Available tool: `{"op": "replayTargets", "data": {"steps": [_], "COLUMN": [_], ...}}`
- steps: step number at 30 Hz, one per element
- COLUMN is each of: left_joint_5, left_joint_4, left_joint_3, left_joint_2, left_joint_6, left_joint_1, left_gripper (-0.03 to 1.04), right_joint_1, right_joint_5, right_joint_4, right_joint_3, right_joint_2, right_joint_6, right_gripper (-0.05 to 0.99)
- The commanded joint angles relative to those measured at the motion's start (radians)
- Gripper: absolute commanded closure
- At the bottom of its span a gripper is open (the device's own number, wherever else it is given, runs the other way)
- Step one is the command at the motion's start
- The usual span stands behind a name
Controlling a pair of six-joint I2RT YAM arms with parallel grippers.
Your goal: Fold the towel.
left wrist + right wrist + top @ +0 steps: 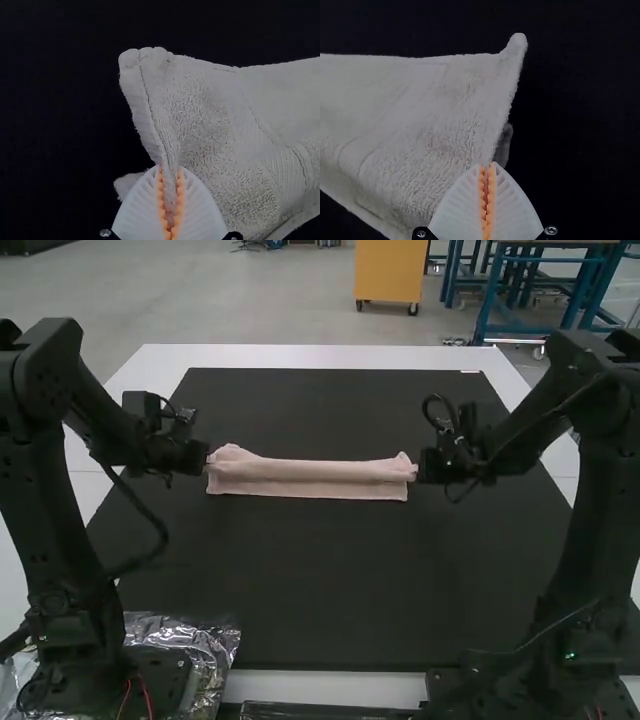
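Note:
At the middle of the black mat lies a pale pink towel (310, 480), folded into a long narrow strip running sideways. My left gripper (210, 457) is at its left end and my right gripper (417, 468) at its right end. In the left wrist view the left gripper (170, 200) is shut on an edge of the towel (200, 120), a pinch of cloth between its orange pads. The right gripper (486, 197), in the right wrist view, is shut on the side edge of the towel (430, 115), with a darker layer of cloth peeking out behind.
The black mat (320, 580) covers most of the white table (310, 357). Crumpled silver plastic (215, 645) lies by the left arm's base at the near edge. A dark bar (320, 710) runs along the near side between the arm bases.

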Motion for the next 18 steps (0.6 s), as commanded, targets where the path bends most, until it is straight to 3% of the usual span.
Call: {"op": "replayTargets", "data": {"steps": [1, 3, 4, 6, 7, 10, 14, 18], "left_joint_5": [-0.020, -0.018, -0.014, -0.001, 0.012, 0.022, 0.025, 0.025], "left_joint_4": [0.018, 0.024, 0.024, 0.026, 0.026, 0.041, 0.112, 0.116], "left_joint_3": [-0.044, -0.064, -0.073, -0.082, -0.085, -0.080, -0.067, -0.034], "left_joint_2": [-0.017, -0.013, -0.013, -0.013, -0.015, -0.018, -0.032, -0.046], "left_joint_6": [0.017, 0.017, 0.016, 0.014, 0.012, 0.005, -0.083, -0.118], "left_joint_1": [0.020, 0.022, 0.025, 0.025, 0.027, 0.031, 0.051, 0.062], "left_gripper": [0.98, 0.86, 0.73, 0.20, 0.09, 0.04, 0.04, 0.04], "right_joint_1": [-0.023, -0.023, -0.023, -0.023, -0.023, -0.023, -0.017, -0.005], "right_joint_5": [0.010, 0.010, 0.010, 0.010, 0.012, 0.009, 0.009, 0.009], "right_joint_4": [0.009, 0.007, 0.006, 0.007, 0.006, 0.006, 0.003, 0.000], "right_joint_3": [-0.015, -0.023, -0.026, -0.034, -0.034, -0.029, -0.014, 0.006], "right_joint_2": [-0.010, 0.006, 0.010, 0.010, 0.010, 0.003, -0.015, -0.015], "right_joint_6": [0.004, 0.005, 0.005, 0.013, 0.019, 0.025, 0.033, 0.033], "right_gripper": [0.87, 0.74, 0.64, 0.30, 0.17, 0.03, 0.03, 0.03]}}
